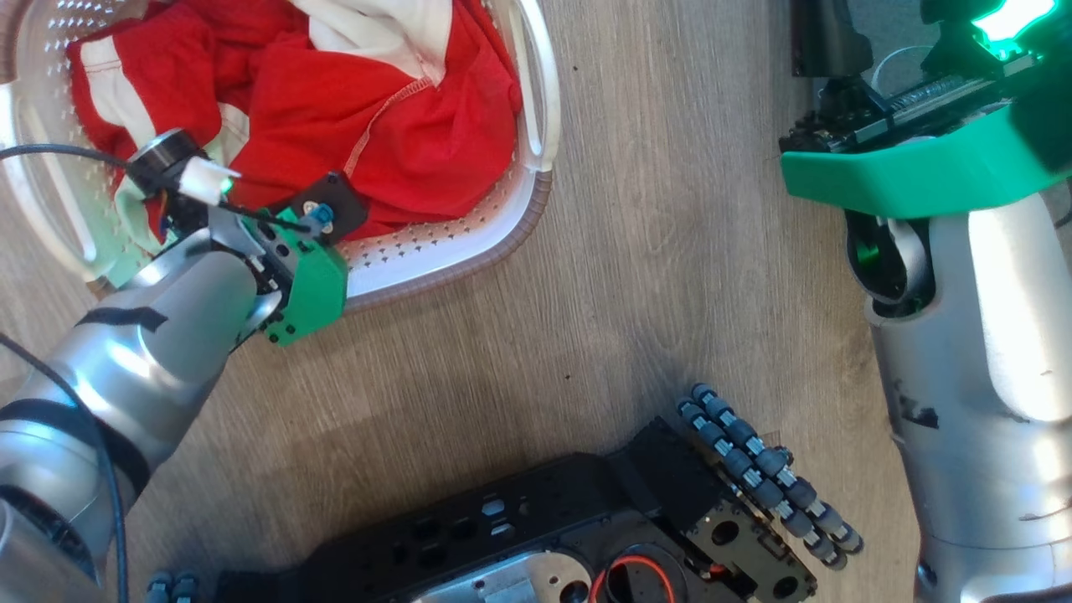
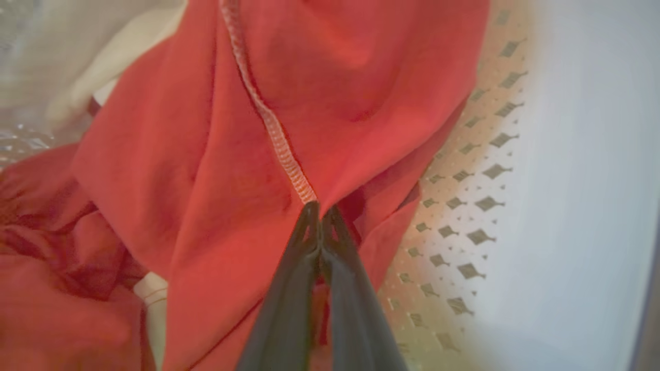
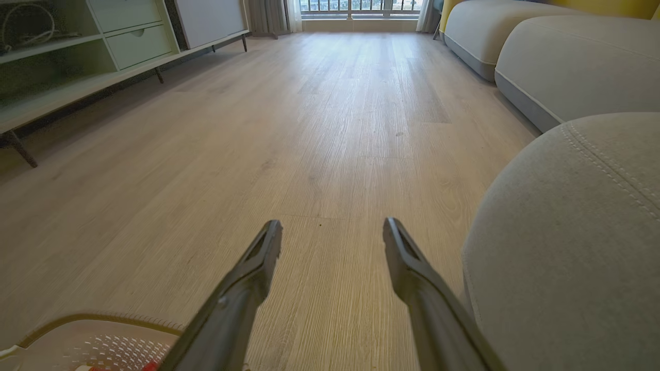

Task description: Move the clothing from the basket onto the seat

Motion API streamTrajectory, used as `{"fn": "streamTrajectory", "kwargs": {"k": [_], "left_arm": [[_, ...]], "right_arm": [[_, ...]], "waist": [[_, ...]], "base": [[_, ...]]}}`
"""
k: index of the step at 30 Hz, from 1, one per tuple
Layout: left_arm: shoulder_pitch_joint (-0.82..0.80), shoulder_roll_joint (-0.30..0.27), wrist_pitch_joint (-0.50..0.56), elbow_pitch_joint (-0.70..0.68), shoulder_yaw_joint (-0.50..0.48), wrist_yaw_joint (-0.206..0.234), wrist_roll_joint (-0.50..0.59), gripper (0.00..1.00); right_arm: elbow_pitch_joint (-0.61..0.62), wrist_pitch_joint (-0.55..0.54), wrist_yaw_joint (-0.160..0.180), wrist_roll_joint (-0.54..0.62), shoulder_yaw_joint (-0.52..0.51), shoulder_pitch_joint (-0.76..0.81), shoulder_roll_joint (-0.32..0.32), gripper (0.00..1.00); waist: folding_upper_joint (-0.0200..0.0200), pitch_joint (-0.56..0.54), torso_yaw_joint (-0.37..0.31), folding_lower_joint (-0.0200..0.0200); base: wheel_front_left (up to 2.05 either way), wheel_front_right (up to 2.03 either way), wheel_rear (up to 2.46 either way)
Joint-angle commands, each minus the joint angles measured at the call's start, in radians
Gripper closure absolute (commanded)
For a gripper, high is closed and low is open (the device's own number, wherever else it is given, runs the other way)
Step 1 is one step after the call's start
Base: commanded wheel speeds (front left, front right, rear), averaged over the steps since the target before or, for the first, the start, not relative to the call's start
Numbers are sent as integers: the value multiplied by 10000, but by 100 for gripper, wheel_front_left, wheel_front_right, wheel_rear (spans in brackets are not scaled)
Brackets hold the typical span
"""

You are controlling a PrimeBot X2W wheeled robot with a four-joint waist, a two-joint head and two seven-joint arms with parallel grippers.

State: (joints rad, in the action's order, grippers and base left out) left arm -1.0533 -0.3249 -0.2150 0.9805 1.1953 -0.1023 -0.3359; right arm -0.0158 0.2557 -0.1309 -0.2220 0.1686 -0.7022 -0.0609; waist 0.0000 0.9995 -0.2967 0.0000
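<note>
Fingers of the left gripper are pinched together on a fold of the clothing, just where a pale stitched seam runs down to their tips. Those of the right gripper stand wide apart, holding nothing, out over the wooden floor. Largest here is the seat, a grey cushion just beside that right gripper, with no garment on the part that shows. On the floor stands the basket; the red-and-white clothing fills it, heaped against the perforated wall nearest the robot — that is where the left gripper has hold. The step in hand looks like the first pick: grasp made, nothing lifted clear. The next move calls for a rise high enough to draw the trailing cloth over the rim, then a swing across to the seat. Crumpled as it is, the heap has no clear heading — its long axis seems to follow the basket's oval, while the gripped seam points away along the fingers.
</note>
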Motion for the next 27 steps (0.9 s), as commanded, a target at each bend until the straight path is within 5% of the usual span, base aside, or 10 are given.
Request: {"fn": "streamTrajectory", "kwargs": {"k": [1, 9, 27], "left_arm": [[-92, -182, -175, -155, -281, 143, -79, 100], [-78, -422, -424, -858, -869, 288, -558, 100], [1287, 179, -466, -2891, -3225, 36, -2063, 100]], "right_arm": [[304, 61, 2, -139, 97, 338, 107, 0], [75, 61, 2, -273, 295, 53, 107, 0], [-1950, 61, 2, 572, 268, 593, 107, 0]], "waist": [[0, -35, 0, 0], [0, -424, -71, 0], [0, -3872, 1355, 0]], "base": [[0, 0, 0], [0, 0, 0], [0, 0, 0]]}}
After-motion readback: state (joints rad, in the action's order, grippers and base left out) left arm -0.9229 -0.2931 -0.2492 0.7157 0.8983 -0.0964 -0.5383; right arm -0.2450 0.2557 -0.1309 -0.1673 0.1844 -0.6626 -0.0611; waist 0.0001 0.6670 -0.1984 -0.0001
